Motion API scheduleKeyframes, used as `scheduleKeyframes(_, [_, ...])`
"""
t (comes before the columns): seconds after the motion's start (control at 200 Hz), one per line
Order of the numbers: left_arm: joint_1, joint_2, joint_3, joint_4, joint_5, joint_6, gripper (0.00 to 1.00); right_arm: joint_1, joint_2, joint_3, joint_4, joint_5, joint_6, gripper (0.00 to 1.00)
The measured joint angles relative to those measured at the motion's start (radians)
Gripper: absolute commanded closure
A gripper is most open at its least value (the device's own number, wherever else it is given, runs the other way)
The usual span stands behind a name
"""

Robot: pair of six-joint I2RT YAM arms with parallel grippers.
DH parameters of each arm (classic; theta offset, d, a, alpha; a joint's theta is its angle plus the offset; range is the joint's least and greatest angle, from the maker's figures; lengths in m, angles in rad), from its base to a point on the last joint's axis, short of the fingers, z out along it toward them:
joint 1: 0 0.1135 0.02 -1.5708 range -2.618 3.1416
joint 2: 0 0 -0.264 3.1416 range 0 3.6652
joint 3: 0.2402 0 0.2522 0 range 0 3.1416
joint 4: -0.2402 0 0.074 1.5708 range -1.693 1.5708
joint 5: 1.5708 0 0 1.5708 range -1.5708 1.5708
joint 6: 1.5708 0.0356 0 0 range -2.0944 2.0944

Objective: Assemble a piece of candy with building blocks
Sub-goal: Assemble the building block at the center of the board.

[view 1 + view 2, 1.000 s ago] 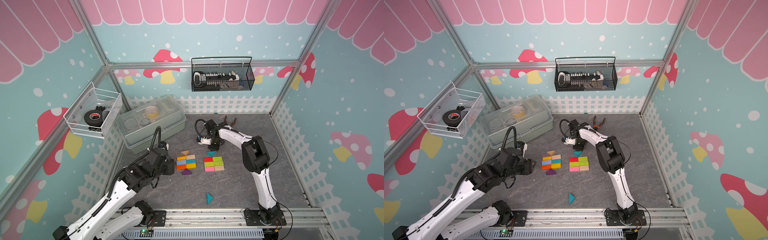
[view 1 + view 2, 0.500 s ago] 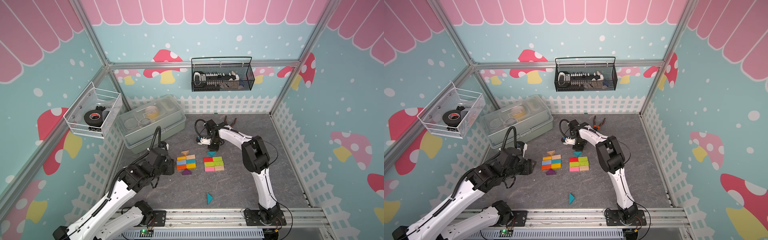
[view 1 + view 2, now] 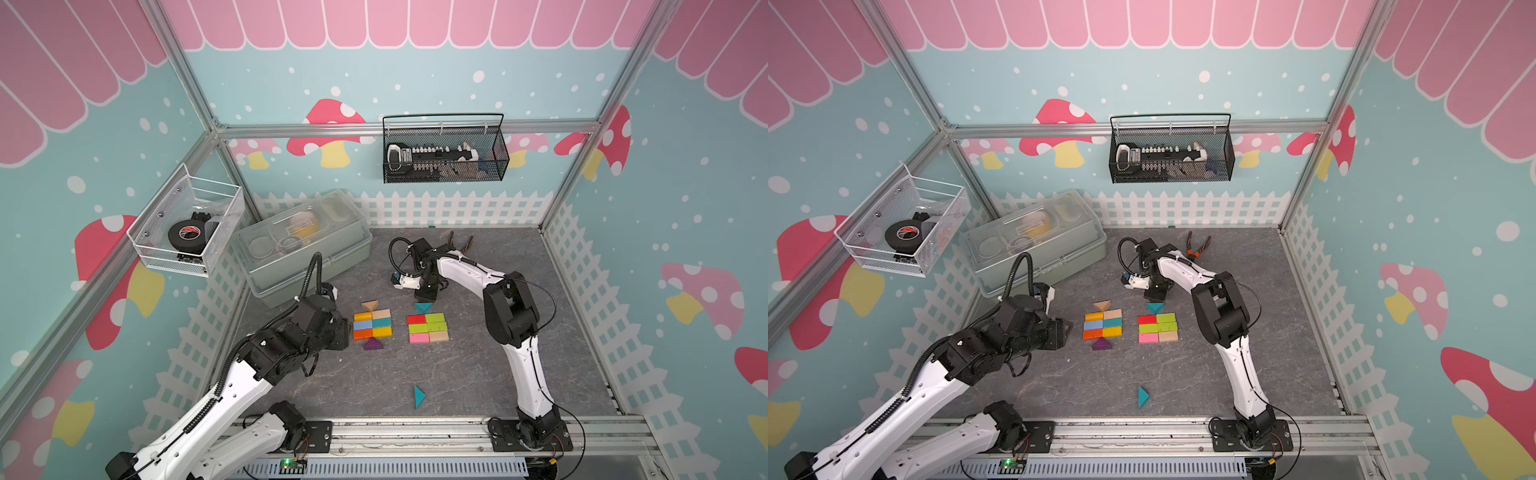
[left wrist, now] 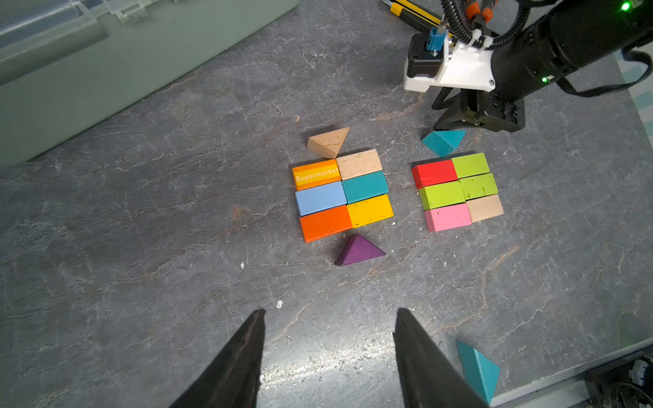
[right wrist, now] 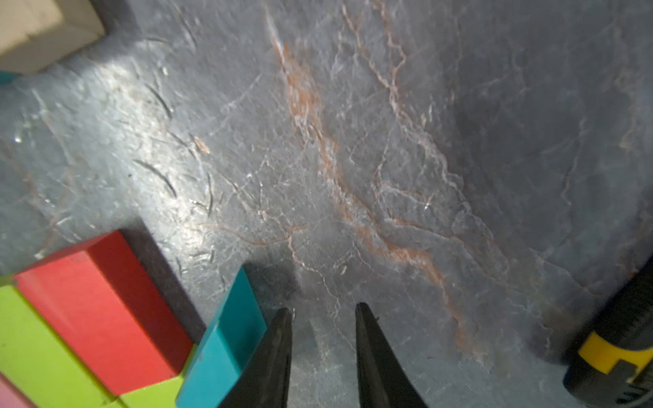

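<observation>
The blocks (image 4: 344, 196) lie mid-counter in two tight grids, the right grid (image 4: 457, 192) beside the left one. A tan wedge (image 4: 328, 143) sits at the left grid's far edge, a purple wedge (image 4: 358, 250) at its near edge, and a teal wedge (image 4: 443, 141) at the right grid's far edge. A spare teal wedge (image 3: 418, 396) lies well nearer.

They look like light, stiff painted wood — likely slick on the sloped faces, so I would pinch a wedge across its flat parallel sides.

The right end effector (image 5: 323, 318) is narrowly parted and empty, one finger just beside the teal wedge. The left end effector (image 4: 330, 325) is half open and empty, hovering near the purple wedge.

One orange block (image 4: 316, 173) reads "Supermarket" — no other writing is legible.
</observation>
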Motion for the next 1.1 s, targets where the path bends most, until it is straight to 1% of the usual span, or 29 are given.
scheduleKeyframes(0.345, [0.0,0.005,0.0,0.0,0.0,0.0,0.42,0.018,0.0,0.001,0.0,-0.024,-0.018,0.69])
scheduleKeyframes(0.635, [0.0,0.005,0.0,0.0,0.0,0.0,0.42,0.02,0.0,0.01,0.001,-0.019,-0.022,0.69])
scheduleKeyframes(0.866, [0.0,0.005,0.0,0.0,0.0,0.0,0.42,0.02,-0.011,0.053,0.032,-0.014,0.033,0.68])
scheduleKeyframes(0.991, [0.0,0.003,0.0,0.0,-0.001,0.0,0.42,0.019,-0.088,0.027,0.072,-0.001,0.098,0.68])
scheduleKeyframes(1.096, [0.0,-0.004,0.0,0.0,-0.004,0.0,0.42,0.019,-0.262,-0.088,0.153,0.01,0.185,0.66])
